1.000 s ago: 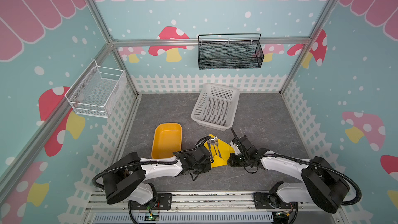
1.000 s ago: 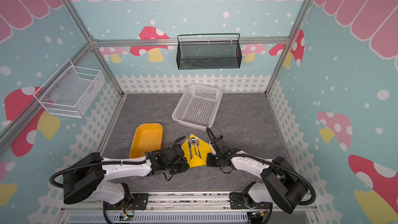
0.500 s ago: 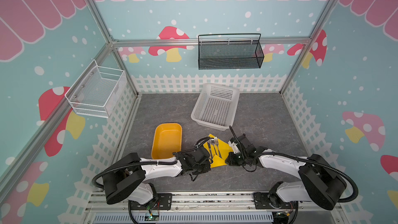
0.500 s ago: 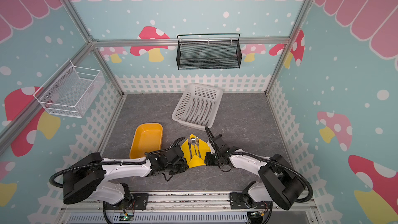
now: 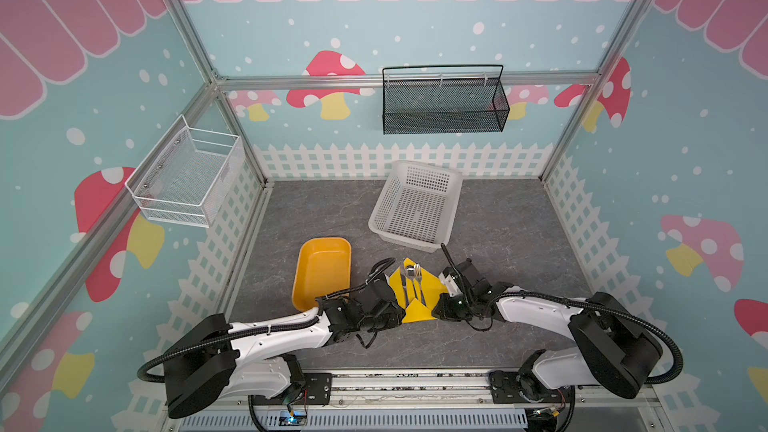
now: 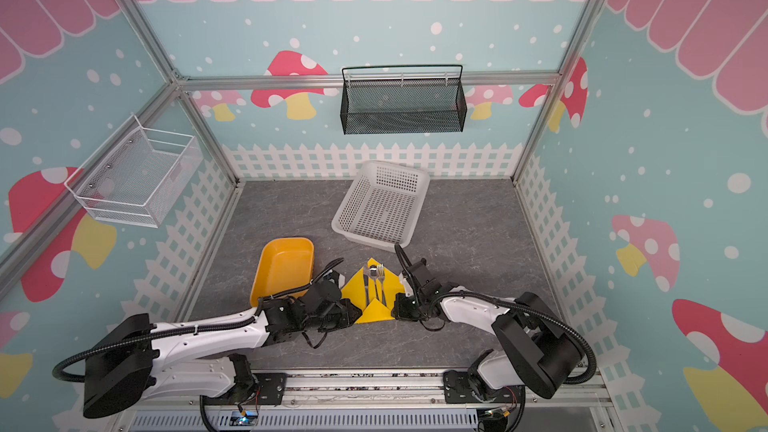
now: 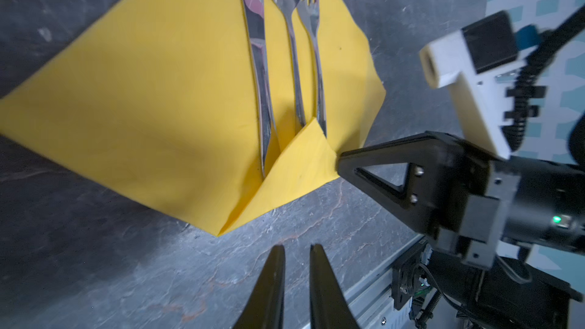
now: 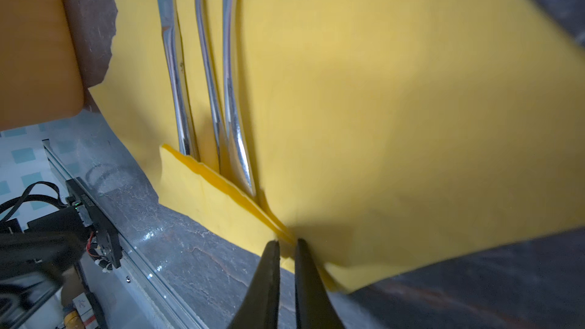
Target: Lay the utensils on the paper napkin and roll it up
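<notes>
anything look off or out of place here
Only the basket sits skewed. The napkin has its near corner folded over the handles of the utensils, which looks deliberate. Nothing is spilled or damaged.

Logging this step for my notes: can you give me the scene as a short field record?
utensils: three, side by side on the paper napkin
napkin state: corner nearest the robot folded over the handle ends, not yet rolled
right claw: slightly open, at the folded napkin edge
left claw: slightly open, empty, over bare table beside the napkin
</notes>
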You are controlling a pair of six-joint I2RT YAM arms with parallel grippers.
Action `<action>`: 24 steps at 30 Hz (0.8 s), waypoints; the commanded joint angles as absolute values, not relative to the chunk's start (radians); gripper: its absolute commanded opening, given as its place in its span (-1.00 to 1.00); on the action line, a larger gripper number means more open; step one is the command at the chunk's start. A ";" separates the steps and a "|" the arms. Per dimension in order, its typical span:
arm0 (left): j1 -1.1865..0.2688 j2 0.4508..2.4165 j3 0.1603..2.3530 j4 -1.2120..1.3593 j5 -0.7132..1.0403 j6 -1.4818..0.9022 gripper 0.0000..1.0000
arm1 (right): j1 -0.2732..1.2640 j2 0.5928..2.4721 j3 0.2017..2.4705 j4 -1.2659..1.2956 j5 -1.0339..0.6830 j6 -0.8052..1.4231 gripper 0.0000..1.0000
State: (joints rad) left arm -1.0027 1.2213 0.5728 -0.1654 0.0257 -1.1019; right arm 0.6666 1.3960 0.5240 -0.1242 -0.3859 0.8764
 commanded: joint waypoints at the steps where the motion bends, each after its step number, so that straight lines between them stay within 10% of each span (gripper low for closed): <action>1: -0.996 1.194 0.587 -0.225 0.000 -1.084 -0.63 | 0.689 1.385 0.474 -0.132 -0.415 0.955 -0.70; 24: -1.002 1.521 0.778 -0.104 0.243 -0.924 -0.77 | 0.710 1.291 0.418 -0.075 -0.360 1.000 -0.57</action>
